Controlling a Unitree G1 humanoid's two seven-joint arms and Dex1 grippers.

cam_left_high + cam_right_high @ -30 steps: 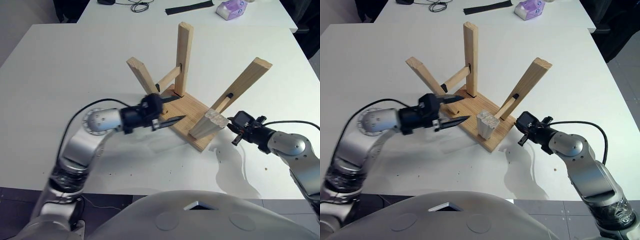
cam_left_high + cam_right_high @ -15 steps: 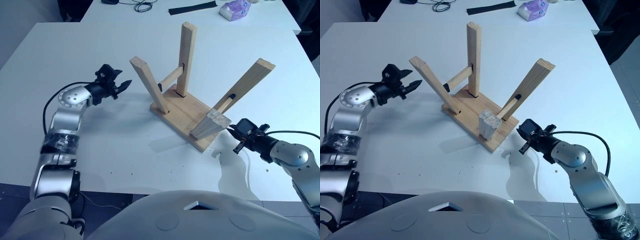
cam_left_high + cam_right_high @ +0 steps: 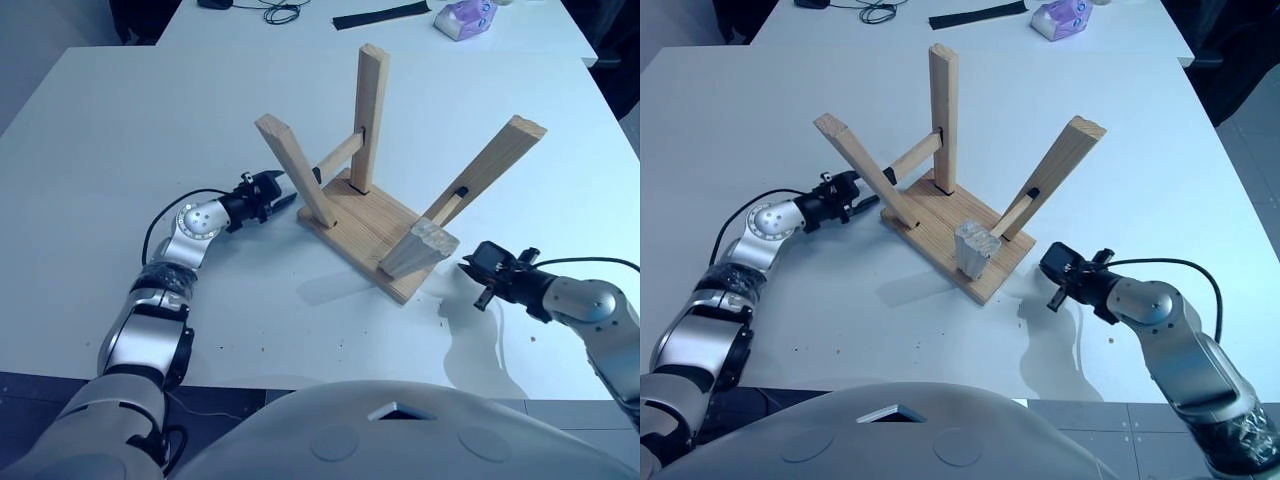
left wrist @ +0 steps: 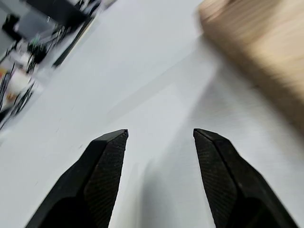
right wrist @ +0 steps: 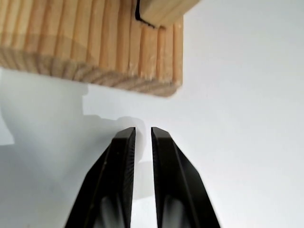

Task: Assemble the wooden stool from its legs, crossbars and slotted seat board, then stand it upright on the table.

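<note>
The wooden stool lies upside down on the white table, its seat board [image 3: 365, 228] flat and its legs pointing up. The left leg [image 3: 297, 172] leans outward, the back leg [image 3: 371, 115] stands straight, the right leg [image 3: 492, 165] leans right, and a front leg [image 3: 420, 248] rises at the near corner. Crossbars [image 3: 340, 155] join the legs. My left gripper [image 3: 284, 193] is open just left of the leaning left leg, holding nothing; in the left wrist view [image 4: 160, 134] blurred wood lies beyond the fingers. My right gripper [image 3: 466, 268] is slightly open and holds nothing, low on the table by the board's right corner [image 5: 142, 80].
A second table behind holds a tissue pack [image 3: 468, 17], a black strip [image 3: 378, 15] and cables [image 3: 280, 12]. Bare white tabletop [image 3: 150, 120] stretches to the left and in front of the stool. The table's near edge runs just below my arms.
My left arm pulled away from the seat board, swung far out to the left, then came back beside the left leg. The right gripper has barely moved.
</note>
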